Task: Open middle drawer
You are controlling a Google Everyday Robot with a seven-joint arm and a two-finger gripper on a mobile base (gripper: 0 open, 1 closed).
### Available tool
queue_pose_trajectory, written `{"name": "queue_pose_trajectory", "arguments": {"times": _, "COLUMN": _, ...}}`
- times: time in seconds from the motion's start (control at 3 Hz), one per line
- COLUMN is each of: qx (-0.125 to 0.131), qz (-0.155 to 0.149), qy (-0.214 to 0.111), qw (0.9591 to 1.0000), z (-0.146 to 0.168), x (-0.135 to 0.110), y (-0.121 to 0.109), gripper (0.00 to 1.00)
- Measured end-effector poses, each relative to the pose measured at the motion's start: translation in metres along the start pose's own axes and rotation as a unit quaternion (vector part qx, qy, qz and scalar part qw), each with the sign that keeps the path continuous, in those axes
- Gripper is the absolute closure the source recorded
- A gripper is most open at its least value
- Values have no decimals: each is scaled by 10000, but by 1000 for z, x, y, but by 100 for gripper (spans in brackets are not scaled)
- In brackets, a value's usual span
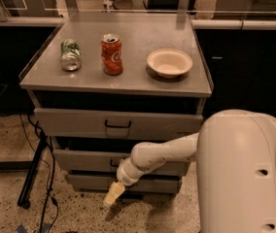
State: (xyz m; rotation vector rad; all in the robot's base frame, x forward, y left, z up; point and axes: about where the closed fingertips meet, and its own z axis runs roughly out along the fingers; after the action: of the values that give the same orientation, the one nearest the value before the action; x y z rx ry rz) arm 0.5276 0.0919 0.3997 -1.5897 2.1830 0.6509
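The middle drawer (79, 160) is a grey metal front between the top drawer (75, 122) and the bottom drawer (157, 184). It looks slightly pulled out. Its small black handle (112, 163) is partly hidden behind my wrist. My gripper (112, 194) hangs at the end of the white arm (162, 152). It points down towards the floor, just below the middle drawer's handle and in front of the bottom drawer's front. It holds nothing that I can see.
On the cabinet top stand a green can on its side (70, 55), an upright red can (112, 54) and a white bowl (169, 62). A black stand and cables (33, 174) lie at the left. My white body (245, 174) fills the lower right.
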Motion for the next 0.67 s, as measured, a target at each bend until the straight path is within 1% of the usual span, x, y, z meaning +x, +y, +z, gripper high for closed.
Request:
{"name": "queue_pose_trajectory", "arguments": {"times": 0.33, "qx": 0, "qz": 0, "qy": 0, "qw": 10000, "z": -4, "x": -3, "y": 1, "gripper": 0}}
{"name": "queue_pose_trajectory", "arguments": {"times": 0.67, "qx": -352, "qz": 10, "qy": 59, "qw": 9994, "z": -11, "x": 4, "y": 41, "gripper": 0}}
